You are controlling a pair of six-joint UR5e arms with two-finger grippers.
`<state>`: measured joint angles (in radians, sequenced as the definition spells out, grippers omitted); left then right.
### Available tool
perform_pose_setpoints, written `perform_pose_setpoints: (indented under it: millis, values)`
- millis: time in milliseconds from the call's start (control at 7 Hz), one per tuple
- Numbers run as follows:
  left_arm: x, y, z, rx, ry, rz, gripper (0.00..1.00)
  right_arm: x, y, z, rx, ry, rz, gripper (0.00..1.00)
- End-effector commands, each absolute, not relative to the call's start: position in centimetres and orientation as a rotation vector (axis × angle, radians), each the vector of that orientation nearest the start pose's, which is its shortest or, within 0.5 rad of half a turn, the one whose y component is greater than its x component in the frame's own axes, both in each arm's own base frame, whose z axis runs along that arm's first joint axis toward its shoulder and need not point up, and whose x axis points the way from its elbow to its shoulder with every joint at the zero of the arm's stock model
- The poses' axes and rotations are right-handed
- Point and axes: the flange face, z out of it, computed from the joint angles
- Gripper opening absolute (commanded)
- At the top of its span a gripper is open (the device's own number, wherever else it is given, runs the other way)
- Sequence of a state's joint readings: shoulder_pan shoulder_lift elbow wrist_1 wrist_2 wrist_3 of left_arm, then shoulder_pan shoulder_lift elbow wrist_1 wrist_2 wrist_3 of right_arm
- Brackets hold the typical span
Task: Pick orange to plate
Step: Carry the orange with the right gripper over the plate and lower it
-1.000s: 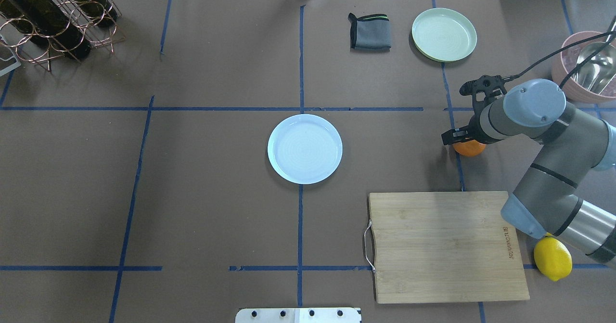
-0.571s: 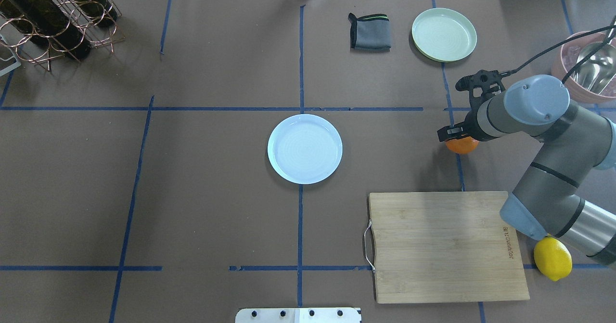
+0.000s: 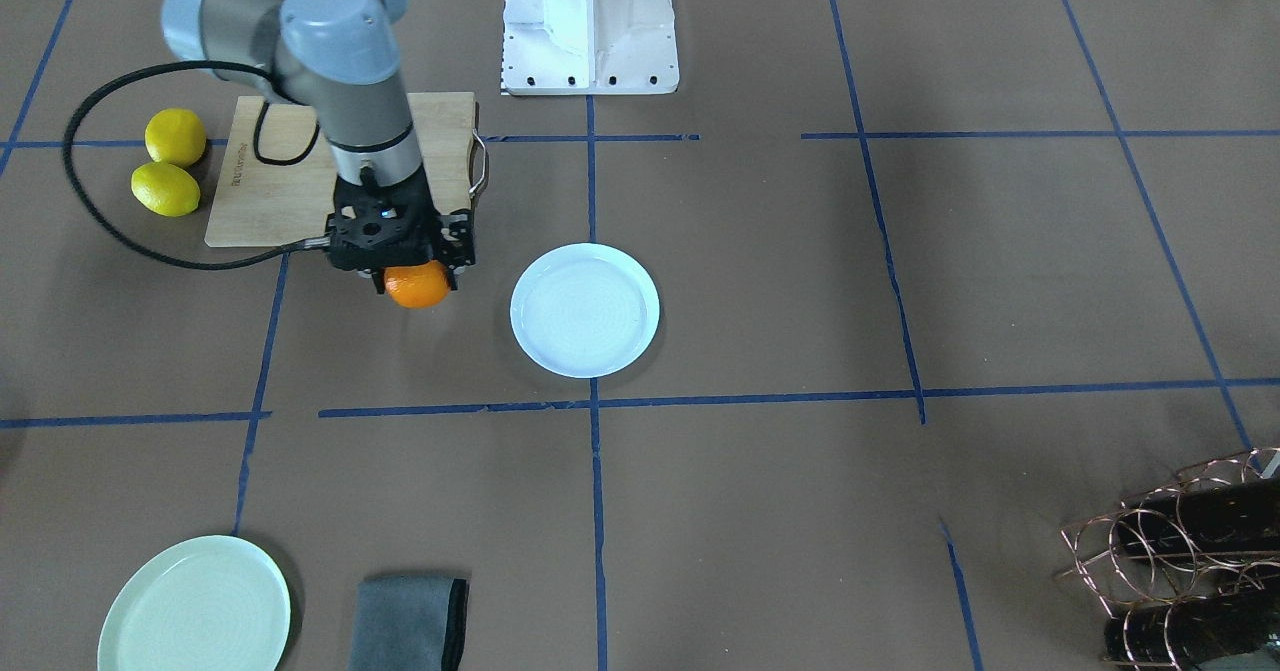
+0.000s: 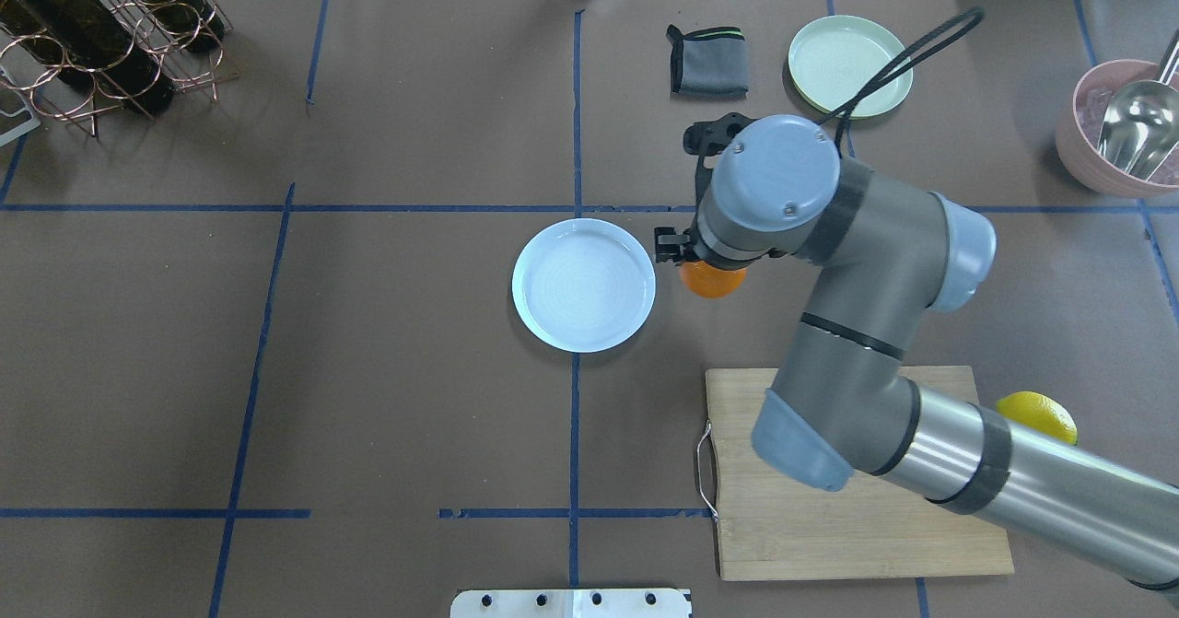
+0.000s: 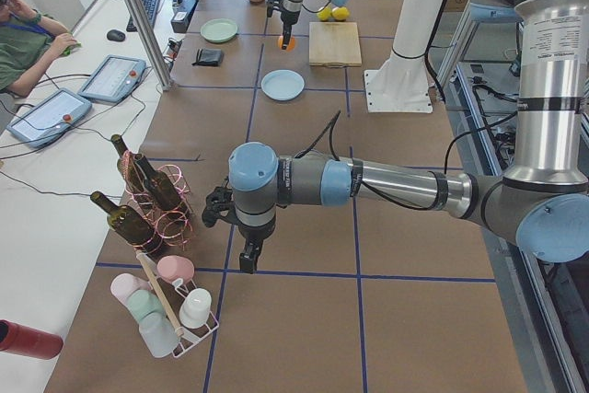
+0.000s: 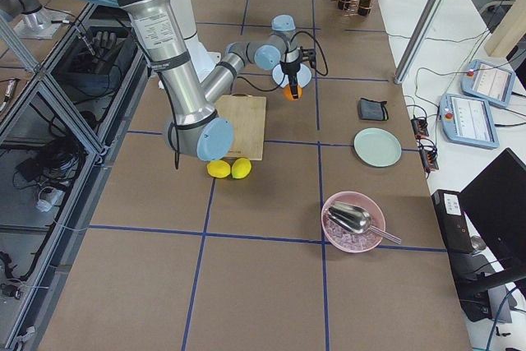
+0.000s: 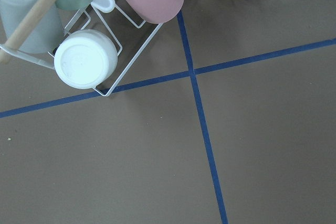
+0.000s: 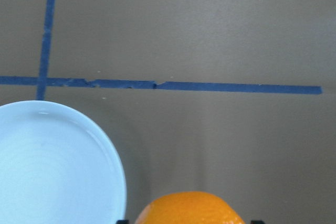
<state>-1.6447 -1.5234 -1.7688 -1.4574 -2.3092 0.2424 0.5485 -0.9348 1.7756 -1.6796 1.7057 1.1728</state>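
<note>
My right gripper (image 3: 416, 267) is pinching the orange (image 3: 418, 287) from either side, its black fingers pressed against the fruit's flanks just left of the middle of the front-facing frame. In the right wrist view the orange (image 8: 191, 209) fills the bottom centre, with a dark sliver of finger at each lower side. The fruit is clear of the table. From overhead the orange (image 4: 709, 283) peeks out under the wrist, just right of frame centre. It hangs just beside the right rim of the plate (image 4: 583, 285), not over it. The plate (image 8: 52, 166) takes the lower left of the wrist view and holds nothing.

Further out, below the arm in the overhead frame, lies a wooden cutting board (image 4: 783, 535). Two lemons (image 3: 175, 136) sit close together off its left edge in the front-facing view, upper left. Towards the top of the overhead frame are a folded grey cloth (image 4: 707, 61) and a mint-green plate (image 4: 829, 65), side by side. A pink bowl (image 4: 1087, 162) with a metal scoop is at the right edge, and a copper bottle rack (image 4: 101, 38) in the top-left corner.

My left gripper (image 5: 248, 255) hangs over bare table, centre of the left-end view; I cannot tell whether its fingers are spread or together
</note>
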Motion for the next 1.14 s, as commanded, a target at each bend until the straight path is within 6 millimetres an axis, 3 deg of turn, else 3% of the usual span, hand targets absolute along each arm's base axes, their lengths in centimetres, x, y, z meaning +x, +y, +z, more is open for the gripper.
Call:
perform_pose_setpoints:
  millis: [0, 143, 286, 857, 1000]
  values:
    - [-10.1, -46.3, 59.8, 0.152, 0.725, 0.173, 1.00, -58.1, -44.5, 16.4, 0.207, -0.667, 0.166, 0.14]
    - [-10.1, -46.3, 59.8, 0.152, 0.725, 0.173, 1.00, -61.5, -45.3, 15.7, 0.195, -0.625, 0.195, 0.15]
    - [-10.1, -46.3, 59.8, 0.152, 0.725, 0.173, 1.00, -63.0, -45.1, 16.5, 0.204, -0.595, 0.209, 0.16]
    - [-10.1, -46.1, 60.1, 0.146, 0.725, 0.171, 1.00, -64.4, -45.3, 17.6, 0.220, -0.557, 0.231, 0.18]
    - [-10.1, -46.1, 60.0, 0.146, 0.726, 0.171, 1.00, -64.6, -45.4, 17.6, 0.220, -0.554, 0.230, 0.24]
